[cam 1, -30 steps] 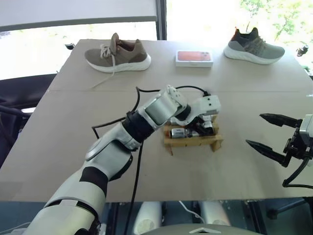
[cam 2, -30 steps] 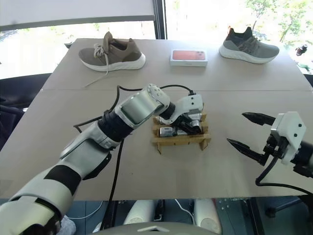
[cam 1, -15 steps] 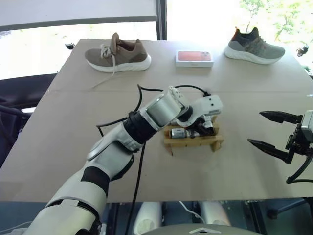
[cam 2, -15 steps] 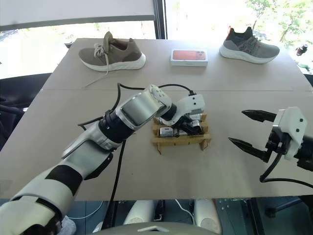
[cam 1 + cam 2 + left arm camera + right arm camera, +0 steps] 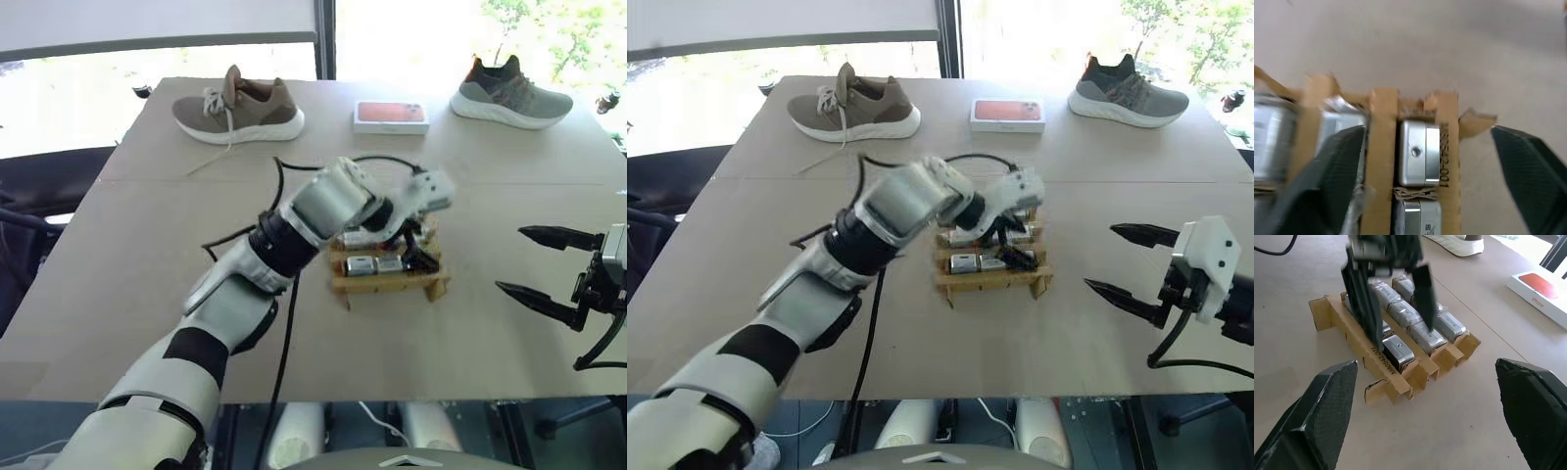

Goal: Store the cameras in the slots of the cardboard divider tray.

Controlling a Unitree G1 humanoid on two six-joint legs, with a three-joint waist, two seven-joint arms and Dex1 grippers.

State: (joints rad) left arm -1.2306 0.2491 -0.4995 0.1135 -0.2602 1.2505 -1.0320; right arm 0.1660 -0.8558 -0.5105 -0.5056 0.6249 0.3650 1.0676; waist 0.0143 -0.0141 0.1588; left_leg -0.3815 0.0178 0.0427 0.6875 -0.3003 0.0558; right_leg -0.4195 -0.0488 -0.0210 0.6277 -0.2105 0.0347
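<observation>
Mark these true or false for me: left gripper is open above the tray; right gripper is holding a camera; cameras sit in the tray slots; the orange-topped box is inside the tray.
1. The left gripper is open above the cardboard divider tray. True.
2. The right gripper holds a camera. False: it is open, empty, off to the tray's side.
3. The cameras sit in the tray's slots. True.
4. The white box with orange-red top is inside the tray. False: it lies farther back, between the two shoes.

Bright daylight from windows (image 5: 147,88) behind table (image 5: 490,323), blown-out glare; left arm (image 5: 323,211) motion-blurred.
</observation>
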